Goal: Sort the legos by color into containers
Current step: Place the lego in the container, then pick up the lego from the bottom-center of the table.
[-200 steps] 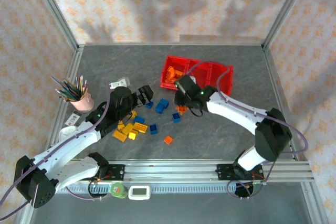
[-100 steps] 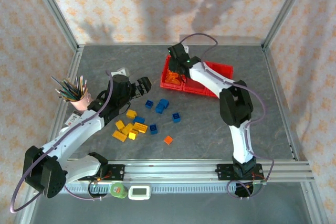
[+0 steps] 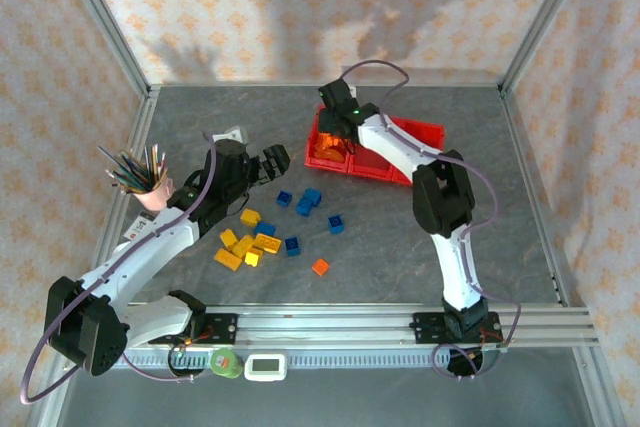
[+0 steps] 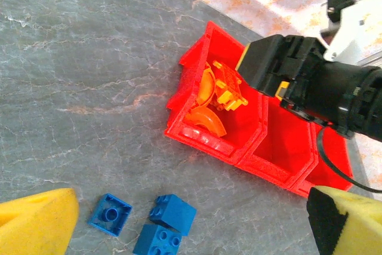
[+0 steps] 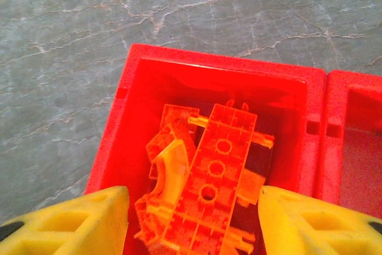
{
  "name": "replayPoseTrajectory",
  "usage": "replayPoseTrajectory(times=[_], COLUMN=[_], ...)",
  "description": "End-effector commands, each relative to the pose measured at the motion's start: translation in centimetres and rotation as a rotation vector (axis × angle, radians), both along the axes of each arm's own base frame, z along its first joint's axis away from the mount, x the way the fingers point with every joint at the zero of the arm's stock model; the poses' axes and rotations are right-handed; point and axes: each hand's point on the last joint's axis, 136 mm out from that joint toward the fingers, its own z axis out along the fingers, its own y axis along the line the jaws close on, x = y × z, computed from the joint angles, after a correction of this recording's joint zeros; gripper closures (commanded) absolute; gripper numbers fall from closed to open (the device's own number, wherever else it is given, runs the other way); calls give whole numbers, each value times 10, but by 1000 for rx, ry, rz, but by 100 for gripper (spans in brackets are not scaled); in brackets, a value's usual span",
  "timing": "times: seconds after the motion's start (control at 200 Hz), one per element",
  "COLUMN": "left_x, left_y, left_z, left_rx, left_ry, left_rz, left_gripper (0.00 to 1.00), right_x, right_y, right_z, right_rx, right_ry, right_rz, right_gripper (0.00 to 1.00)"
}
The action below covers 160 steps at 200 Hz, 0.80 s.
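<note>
I can't read the print on the white card [image 3: 228, 160]; it is too small.

The right jaws hang over the end bin of the red bins [image 3: 405, 137]. They are spread wide. Their yellow right pads [image 5: 71, 219] hold nothing, and I can't see them touch anything. Straight below, in the gap between those pads, is a heap of orange legos [image 5: 209, 177] inside that bin. I can see a long plate with holes and a curved arch in the heap.

The left jaws are spread wide too, and their yellow left pads [image 4: 36, 219] hold nothing. Just ahead, between those pads, three blue legos [image 4: 164, 225] sit on the tabletop [image 4: 89, 58]. Farther ahead of these jaws are the bins, with the black end of the right arm [image 4: 316, 82] above them.

From above, the yellow legos [image 3: 245, 245] lie near the left jaws, off to one side. One orange lego [image 3: 320, 267] sits alone past them. A pink cup [image 3: 155, 195] of pencils stands behind the left jaws.
</note>
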Motion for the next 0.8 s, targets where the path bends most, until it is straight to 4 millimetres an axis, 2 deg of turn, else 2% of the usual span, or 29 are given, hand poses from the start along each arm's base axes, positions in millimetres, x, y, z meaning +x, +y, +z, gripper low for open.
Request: replayPoseTrajectory(times=[0.0, 0.13, 0.34, 0.571, 0.796], left_x=[1, -8, -28, -52, -76], left_y=[-3, -5, -2, -1, -11], left_z=[13, 9, -1, -23, -45], left_rx=[-56, -73, -84, -97, -102], left_ry=[-29, -11, 23, 68, 108], left_rz=[-7, -24, -46, -52, -66], left_gripper=[1, 1, 1, 1, 1], right_x=[-30, -67, -135, -216, -289], right_y=[9, 14, 13, 10, 20], right_z=[53, 57, 43, -4, -45], right_rx=[20, 28, 21, -40, -24], right_ry=[-69, -61, -1, 120, 219], right_rz=[57, 103, 185, 277, 370], right_gripper=[39, 35, 29, 23, 19])
